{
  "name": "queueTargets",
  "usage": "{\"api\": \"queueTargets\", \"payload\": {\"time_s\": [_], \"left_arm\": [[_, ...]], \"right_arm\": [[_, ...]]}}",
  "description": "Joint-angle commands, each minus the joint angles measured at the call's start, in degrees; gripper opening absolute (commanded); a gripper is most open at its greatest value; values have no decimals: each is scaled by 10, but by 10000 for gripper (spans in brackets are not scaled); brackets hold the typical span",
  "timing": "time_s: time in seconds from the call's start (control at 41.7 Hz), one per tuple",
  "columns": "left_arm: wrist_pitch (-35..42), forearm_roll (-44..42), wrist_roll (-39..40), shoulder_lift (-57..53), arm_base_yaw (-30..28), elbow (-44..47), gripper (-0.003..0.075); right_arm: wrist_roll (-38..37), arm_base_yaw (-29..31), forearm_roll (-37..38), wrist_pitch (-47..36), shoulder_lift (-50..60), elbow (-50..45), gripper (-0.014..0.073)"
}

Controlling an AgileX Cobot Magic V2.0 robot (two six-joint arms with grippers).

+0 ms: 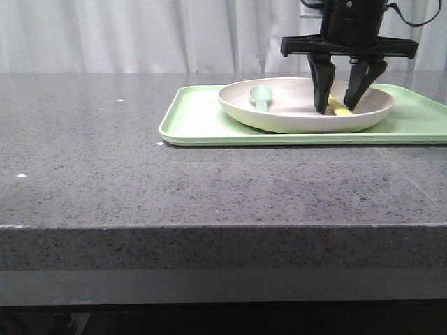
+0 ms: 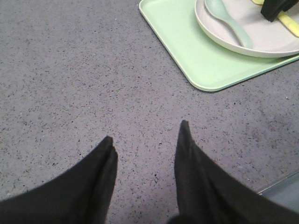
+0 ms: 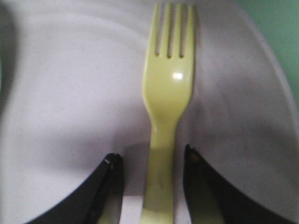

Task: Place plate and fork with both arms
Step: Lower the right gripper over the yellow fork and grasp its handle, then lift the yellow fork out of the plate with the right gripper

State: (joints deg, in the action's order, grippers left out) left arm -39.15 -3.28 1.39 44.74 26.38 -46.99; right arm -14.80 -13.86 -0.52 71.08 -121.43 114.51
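Dark speckled stone makes up the tabltop surface, with pale curtains hanging behind its far edge. Correction of term: the tabletop [image 1: 140,174] is bare along its near edge and across its left half.

Nearest in, the left end effector [image 2: 145,140] hangs over bare stone short of the tray's near left corner, fingers spread, holding nothing.

Toward the far right of the tabletop lies a light green tray [image 1: 195,118]. The plate [image 1: 293,118] sits on it, off-white, round, shallow, with a raised rim and a matte finish. A pale teal spoon [image 1: 261,96] rests in the plate's left part.

The fork [image 3: 168,93] lies flat in the plate's right part: pale yellow plastic, four short tines, a glossy highlight at the neck, handle running back between the fingers.

The right end effector [image 1: 339,106] stands tips-down inside the plate, one finger [image 3: 105,186] on each side of the handle, parted with a gap on either side. Contact with the handle is not evident; it has hold of nothing as seen.

Assessment: the step in hand appears to be gripping the fork. Closing should be square on the handle, which looks centred, with the tips kept low against the plate floor so the thin handle does not slip under. Smooth plastic may skid or twist; a slow close is advised, and a straight lift clear of the rim.
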Motion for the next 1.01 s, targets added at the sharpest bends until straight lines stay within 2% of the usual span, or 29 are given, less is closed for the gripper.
{"api": "queueTargets", "payload": {"time_s": [0.0, 0.096, 0.24, 0.527, 0.839, 0.983], "left_arm": [[43, -1, 0, -3, 6, -17, 295], [43, -1, 0, -3, 6, -17, 295], [43, -1, 0, -3, 6, -17, 295], [43, -1, 0, -3, 6, -17, 295], [43, -1, 0, -3, 6, -17, 295], [43, -1, 0, -3, 6, -17, 295]], "right_arm": [[0, 6, 10, 24, 28, 17, 232], [0, 6, 10, 24, 28, 17, 163], [0, 6, 10, 28, 28, 18, 128], [0, 6, 10, 35, 45, 20, 128], [22, 6, 11, 55, 76, 69, 128], [36, 26, 11, 55, 103, 70, 128]]}}
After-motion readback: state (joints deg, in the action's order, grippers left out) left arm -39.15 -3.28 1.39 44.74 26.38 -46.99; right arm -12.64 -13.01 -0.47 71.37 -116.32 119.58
